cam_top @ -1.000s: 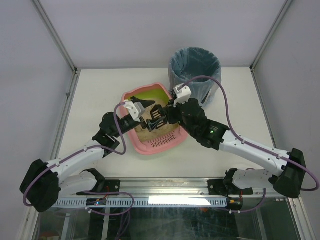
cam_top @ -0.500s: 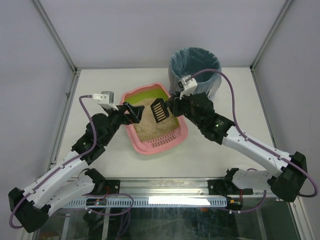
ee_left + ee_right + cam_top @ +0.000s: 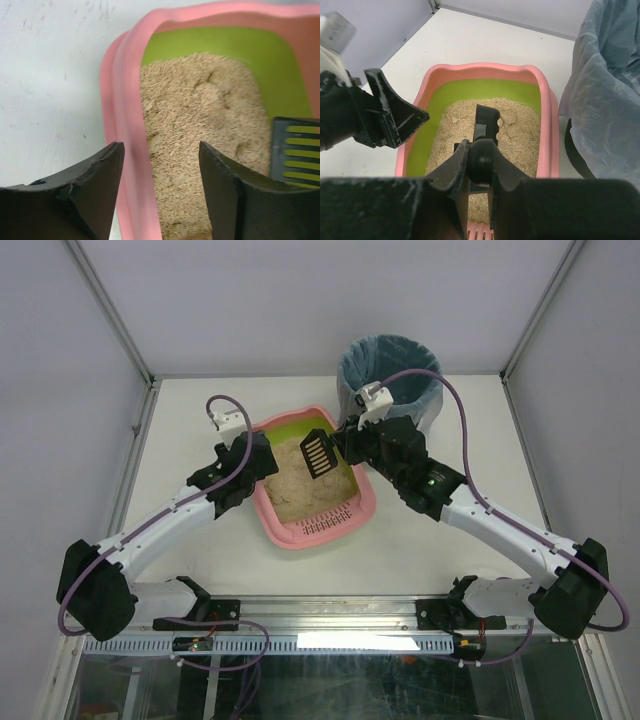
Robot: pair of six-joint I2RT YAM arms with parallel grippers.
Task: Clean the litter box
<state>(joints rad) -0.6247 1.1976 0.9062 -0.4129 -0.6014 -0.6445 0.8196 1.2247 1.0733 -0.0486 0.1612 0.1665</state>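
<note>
left gripper (image 3: 160, 147): jaws apart, astride the left rim.
litter box (image 3: 325, 528): set mid-table, between both arms.
right gripper (image 3: 480, 150): jaws clamped on the scoop (image 3: 318, 452).
advice: the rim is best pinched firmly before litter is sifted.

— What did the two arms look like?
— The left arm (image 3: 160, 528) and the right arm (image 3: 500, 532) both had white tube links between bulky black joint housings. The largest black blocks sat nearest the aluminium rail (image 3: 330, 615).
— Any cables?
— A purple cable (image 3: 455, 440) ran along each arm, from the rail end out to a small white camera block (image 3: 368, 398).
— Any lights?
— One green light (image 3: 432, 478), on the right arm's black housing. The left gripper (image 3: 160, 147) had thick matte-black fingers (image 3: 95, 185) with rough, chipped edges.
</note>
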